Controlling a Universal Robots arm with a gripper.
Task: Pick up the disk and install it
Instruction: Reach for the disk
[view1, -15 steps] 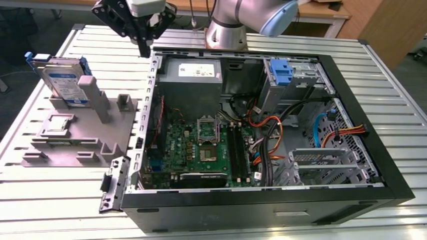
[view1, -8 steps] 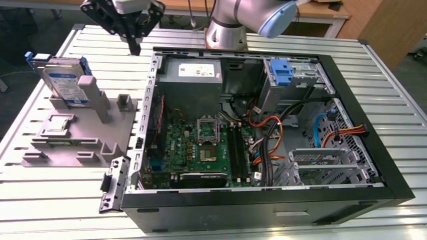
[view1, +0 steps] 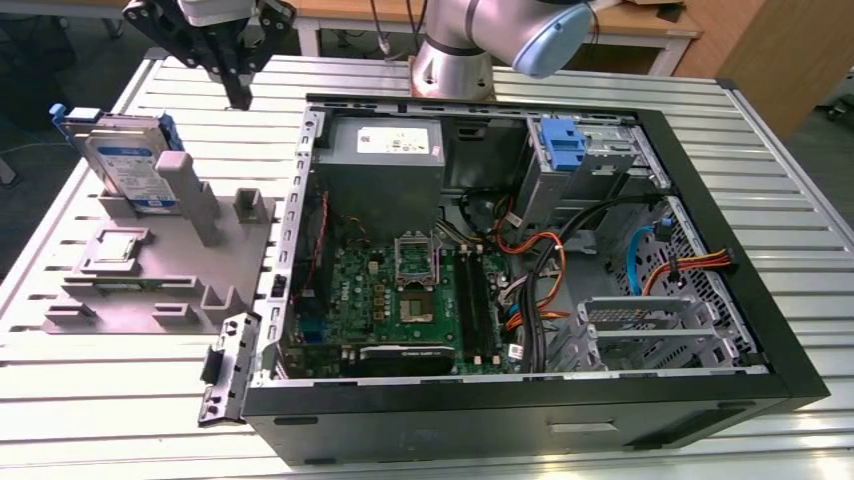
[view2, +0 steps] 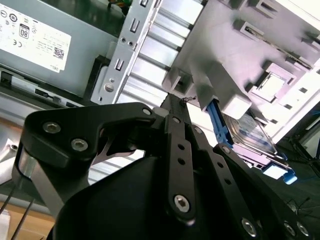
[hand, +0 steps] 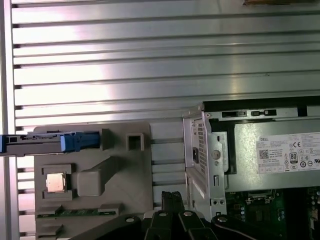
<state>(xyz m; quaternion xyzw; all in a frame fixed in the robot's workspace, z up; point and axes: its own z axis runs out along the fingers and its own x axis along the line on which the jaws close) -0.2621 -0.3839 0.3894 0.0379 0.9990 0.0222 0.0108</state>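
Hovering empty, the fingers (view1: 240, 92) looked pressed together, with the disk (view1: 130, 165) standing upright in its grey fixture (view1: 147, 280) below and near them. Approach seemed the step in hand; grasping would need them parted first.

Power supply (hand: 245, 150): white label (hand: 288, 154) with fine print and certification marks. Disk (view1: 114, 135): white-and-blue label (view1: 135, 168), wording unreadable.

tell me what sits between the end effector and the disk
In the first wrist view, the grey fixture plate and its upright post lie between the end effector and the disk.
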